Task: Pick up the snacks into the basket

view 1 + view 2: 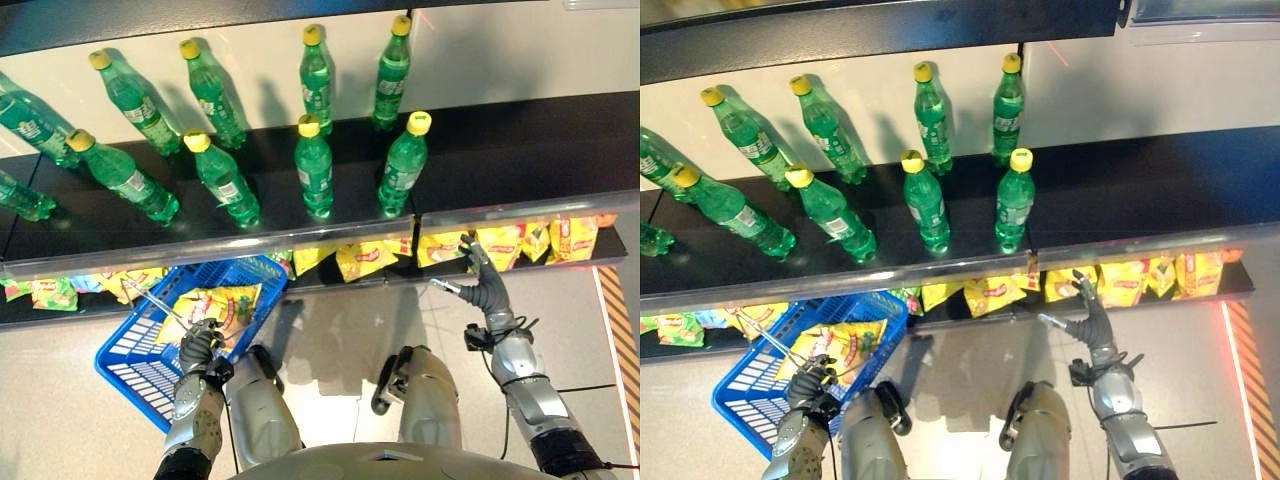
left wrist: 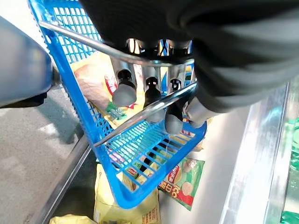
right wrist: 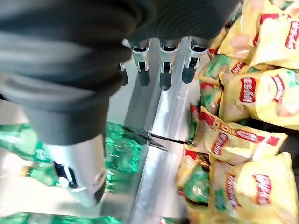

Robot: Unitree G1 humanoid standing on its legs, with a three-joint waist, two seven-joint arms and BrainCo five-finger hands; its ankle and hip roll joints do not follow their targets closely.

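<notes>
The right hand (image 1: 487, 285) is up by the upper shelf's front edge, its fingers (image 3: 161, 70) straight and slightly spread, empty, with the fingertips still away from the row of yellow chip bags (image 1: 500, 243) on the lower shelf; no fingertip touches a bag yet, and the right wrist view shows that a gap remains. The open posture fits a hand about to close on a packet rather than one carrying anything. The left hand (image 1: 200, 348) is curled round the metal wire handles (image 2: 140, 114) of the blue plastic basket (image 1: 125, 365), gripping them so that the basket hangs low on the robot's left, tilted with its open mouth toward the shelf, a placing that keeps it within easy reach for a drop. Yellow chip bags (image 1: 212, 303) already lie inside the basket, so part of the work seems done. More snack packets, some green (image 1: 50, 294), sit on the lower shelf behind the basket. Above, on the upper shelf (image 1: 520, 150), green soda bottles with yellow caps (image 1: 313, 165) stand in rows, clear of the reach. The next move likely calls for closing on the nearest bag's edge without dragging its neighbours off.
</notes>
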